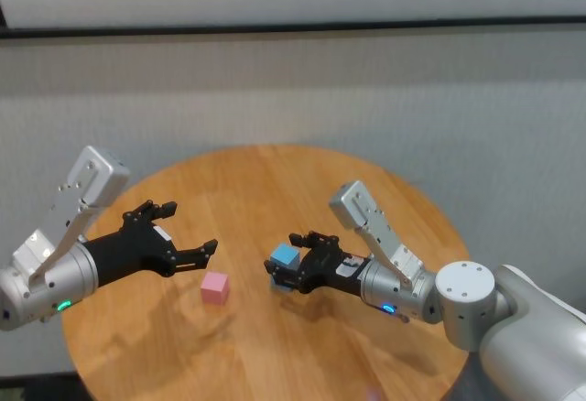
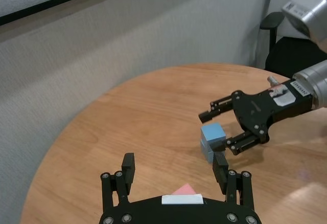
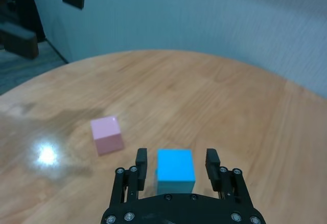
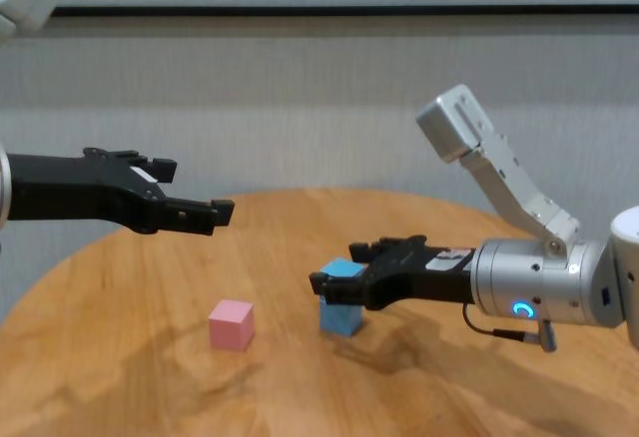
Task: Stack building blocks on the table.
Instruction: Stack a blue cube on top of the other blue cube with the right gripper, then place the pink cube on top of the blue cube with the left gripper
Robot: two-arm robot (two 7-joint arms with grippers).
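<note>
tbl [image 1: 275, 346]: round, wood | on it: pink blk [image 1: 214, 287], blue blk stack [image 4: 342, 307]

A pale grey textured wall [image 1: 293, 90] carries a dark horizontal strip [image 1: 293, 27]; a black chair [image 2: 291, 50] stands beside it

Two light blue blocks [image 4: 341, 307] stacked, one pink block [image 4: 232, 324], one round table [image 1: 275, 190], two end effectors.

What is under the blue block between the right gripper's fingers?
Another light blue block sits under the top blue block, standing on the table. The right gripper straddles the top one. Their contact face is hidden.
</note>
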